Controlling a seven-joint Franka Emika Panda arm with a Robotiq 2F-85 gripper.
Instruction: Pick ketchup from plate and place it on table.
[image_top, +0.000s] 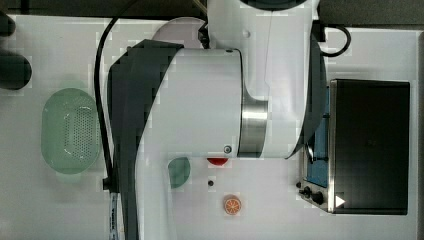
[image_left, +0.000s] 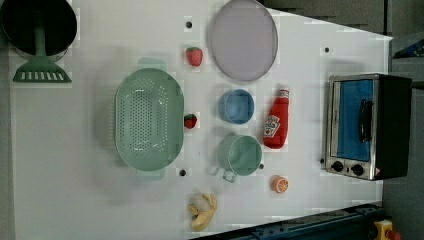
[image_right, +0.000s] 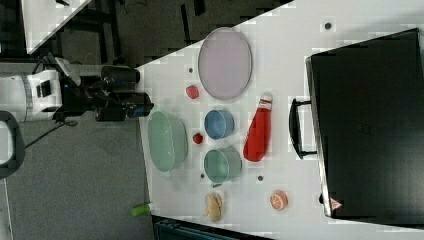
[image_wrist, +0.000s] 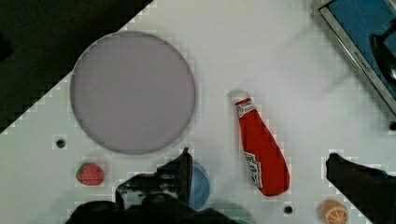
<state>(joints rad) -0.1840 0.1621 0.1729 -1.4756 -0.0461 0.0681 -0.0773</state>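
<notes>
In the left view, the ketchup (image_left: 276, 121) lies flat on the table (image_left: 75, 150), off the plate (image_left: 243, 40), at about five o'clock from it, cap toward twelve. In the right view, my gripper (image_right: 131, 105) hangs past the table edge, well apart from the bottle, which lies toward three o'clock. In the wrist view, my fingers (image_wrist: 180, 170) stand wide and empty; the bottle lies between them, its long axis running eleven to five.
</notes>
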